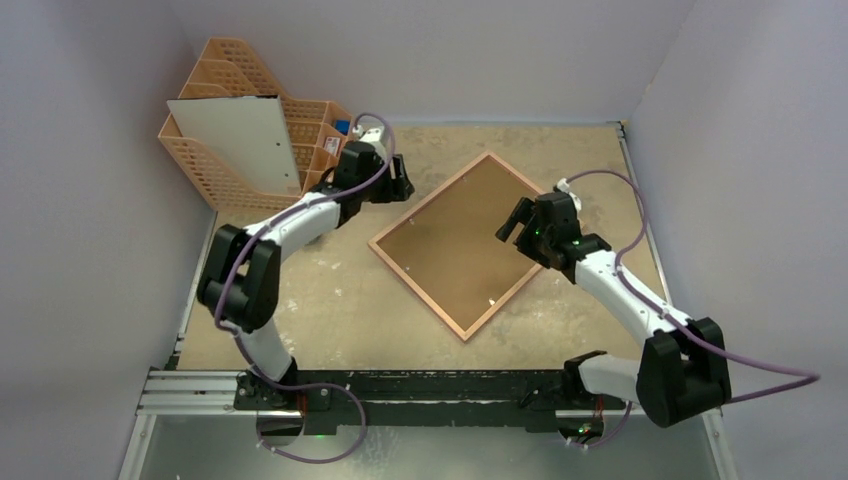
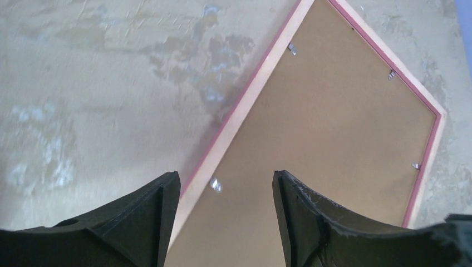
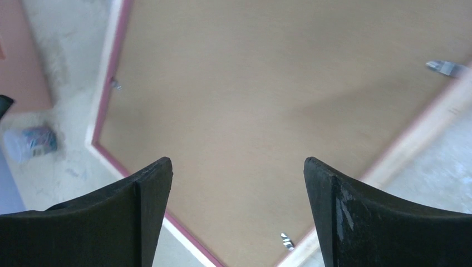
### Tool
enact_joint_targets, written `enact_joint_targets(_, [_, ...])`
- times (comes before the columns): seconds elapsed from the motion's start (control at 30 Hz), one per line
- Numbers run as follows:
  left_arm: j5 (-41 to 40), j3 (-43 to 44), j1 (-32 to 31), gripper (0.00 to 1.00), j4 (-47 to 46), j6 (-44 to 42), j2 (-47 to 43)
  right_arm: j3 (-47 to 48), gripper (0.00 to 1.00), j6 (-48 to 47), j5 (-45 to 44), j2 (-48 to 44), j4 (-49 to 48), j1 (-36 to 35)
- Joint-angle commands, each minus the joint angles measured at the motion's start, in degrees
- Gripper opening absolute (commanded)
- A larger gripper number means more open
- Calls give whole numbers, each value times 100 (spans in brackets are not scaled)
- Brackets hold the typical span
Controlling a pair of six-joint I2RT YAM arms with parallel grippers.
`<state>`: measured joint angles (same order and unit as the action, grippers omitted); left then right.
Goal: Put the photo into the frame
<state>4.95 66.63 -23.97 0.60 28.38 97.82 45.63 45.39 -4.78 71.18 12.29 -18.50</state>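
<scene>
Top external | frame [image 1: 418, 291] back-up, brown board [image 1: 455, 240] hides its front; left tool [image 2: 225, 178] spread, empty; right tool [image 3: 237, 164] spread, empty

words: none to read | numbers: none | labels: none | signs: none on anything here

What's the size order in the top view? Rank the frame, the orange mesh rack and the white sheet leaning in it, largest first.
1. Frame and orange mesh rack: close in spread, too alike to rank.
2. White sheet: clearly smallest, covering only part of the rack.
</scene>
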Motion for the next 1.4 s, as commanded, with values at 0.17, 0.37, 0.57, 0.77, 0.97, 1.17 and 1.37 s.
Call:
enact_joint_targets(0.17, [988,1646,145,64,553,-1281,1792,-629,91,530,-288,-278,248,465])
enact_joint_targets(0.37, [2257,2100,233,58,699,-1419,2496,-798,83,588,63,119,129,569])
enact_joint_targets(0.57, [2357,1849,242,48,655,-1249,2535,-913,79,585,329,432,-91,649])
enact_joint_targets(0.77, [2317,1235,278,36,353,-852,2141,-847,72,361,386,598,-393,772])
enact_joint_targets(0.97, [2660,289,276,26,-580,-42,1632,-355,72,-328,459,1170,-734,1171])
enact_joint_targets(1.17, [2767,-1062,261,25,-1608,743,932,201,73,-653,576,1760,-1030,1446])
enact_joint_targets(1.37, [2858,-2669,228,25,-2844,1514,286,932,80,-836,751,2324,-883,1556])
